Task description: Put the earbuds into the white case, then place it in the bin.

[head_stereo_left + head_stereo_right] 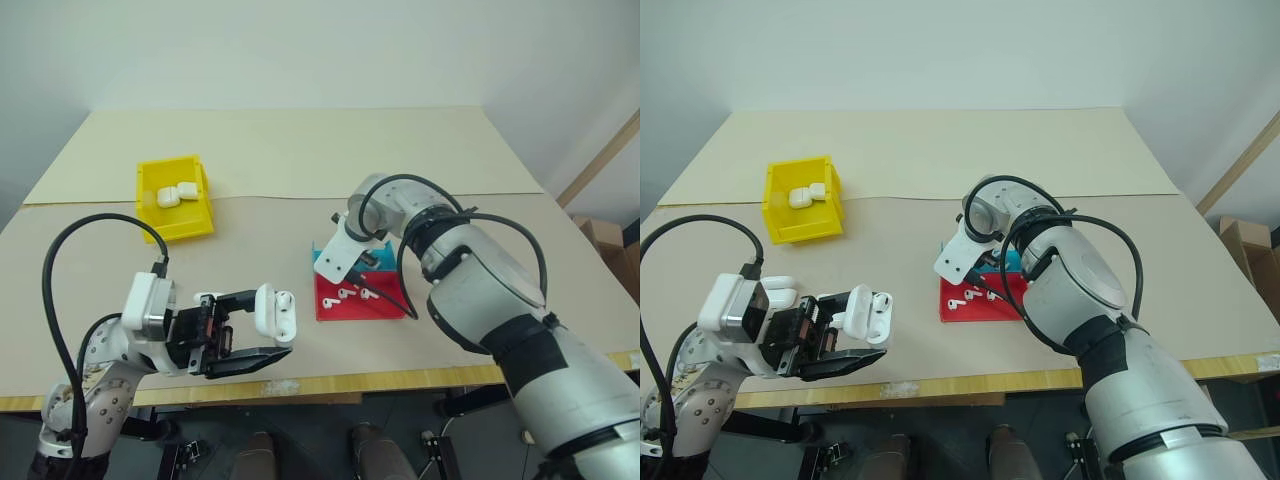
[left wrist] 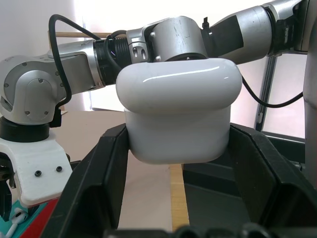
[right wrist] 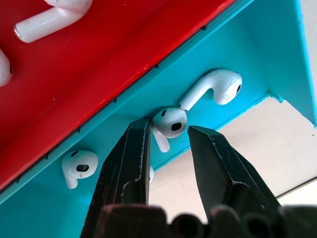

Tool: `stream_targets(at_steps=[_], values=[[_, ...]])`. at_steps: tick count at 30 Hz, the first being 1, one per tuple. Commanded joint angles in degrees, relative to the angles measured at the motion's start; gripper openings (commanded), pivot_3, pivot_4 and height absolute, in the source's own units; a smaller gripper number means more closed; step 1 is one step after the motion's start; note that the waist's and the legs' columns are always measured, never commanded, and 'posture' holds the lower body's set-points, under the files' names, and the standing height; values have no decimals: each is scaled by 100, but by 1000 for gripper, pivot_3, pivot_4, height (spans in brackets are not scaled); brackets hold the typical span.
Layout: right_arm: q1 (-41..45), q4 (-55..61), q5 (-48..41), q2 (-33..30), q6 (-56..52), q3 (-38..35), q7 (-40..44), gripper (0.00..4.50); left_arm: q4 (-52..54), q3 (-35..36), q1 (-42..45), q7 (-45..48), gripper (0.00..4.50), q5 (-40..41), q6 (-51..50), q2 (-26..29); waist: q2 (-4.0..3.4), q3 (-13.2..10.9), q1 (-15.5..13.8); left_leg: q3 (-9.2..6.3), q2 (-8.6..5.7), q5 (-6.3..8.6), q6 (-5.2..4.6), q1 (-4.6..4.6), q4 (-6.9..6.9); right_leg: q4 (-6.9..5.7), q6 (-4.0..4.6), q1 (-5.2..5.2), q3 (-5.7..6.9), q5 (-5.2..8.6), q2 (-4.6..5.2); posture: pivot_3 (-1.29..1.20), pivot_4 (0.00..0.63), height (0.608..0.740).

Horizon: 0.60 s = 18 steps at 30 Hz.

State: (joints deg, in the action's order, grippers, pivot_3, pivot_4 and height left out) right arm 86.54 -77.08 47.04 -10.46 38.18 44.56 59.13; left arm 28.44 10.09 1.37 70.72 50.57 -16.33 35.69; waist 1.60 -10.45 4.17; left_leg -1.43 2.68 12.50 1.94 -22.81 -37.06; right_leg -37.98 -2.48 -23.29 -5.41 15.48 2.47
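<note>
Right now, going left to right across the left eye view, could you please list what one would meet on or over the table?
Yellow bin → left gripper holding the open white case → red tray with earbuds → right gripper's white mount.

Left end effector [image 1: 262,338] clamped level; right end effector [image 3: 168,133] angled down, fingers parted.
</note>
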Motion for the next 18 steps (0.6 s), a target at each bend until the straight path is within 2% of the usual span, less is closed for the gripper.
stream_targets(at_steps=[1, 2, 4, 18], values=[[23, -3, 12, -25, 154, 13, 52, 1636, 151, 24, 11, 0, 2767, 52, 69, -4, 0, 0, 0, 0, 0, 0, 0, 0, 0, 0, 0, 0, 0, 0, 0, 0, 150, 740], [24, -4, 4, -27, 169, 6, 71, 1636, 147, 23, 19, -3, 2767, 54, 67, -6, 0, 0, 0, 0, 0, 0, 0, 0, 0, 0, 0, 0, 0, 0, 0, 0, 150, 740], [19, -2, -16, -27, 186, -19, 50, 1045, 138, 20, 28, -1, 2767, 52, 67, -6, 0, 0, 1, 0, 0, 0, 0, 0, 0, 0, 0, 0, 0, 0, 0, 0, 150, 740], [25, -3, -24, -18, 166, -35, -25, 1045, 128, 10, 53, -3, 2767, 50, 62, -8, 0, 0, 1, 0, 0, 0, 0, 0, 0, 0, 0, 0, 0, 0, 0, 0, 150, 740]])
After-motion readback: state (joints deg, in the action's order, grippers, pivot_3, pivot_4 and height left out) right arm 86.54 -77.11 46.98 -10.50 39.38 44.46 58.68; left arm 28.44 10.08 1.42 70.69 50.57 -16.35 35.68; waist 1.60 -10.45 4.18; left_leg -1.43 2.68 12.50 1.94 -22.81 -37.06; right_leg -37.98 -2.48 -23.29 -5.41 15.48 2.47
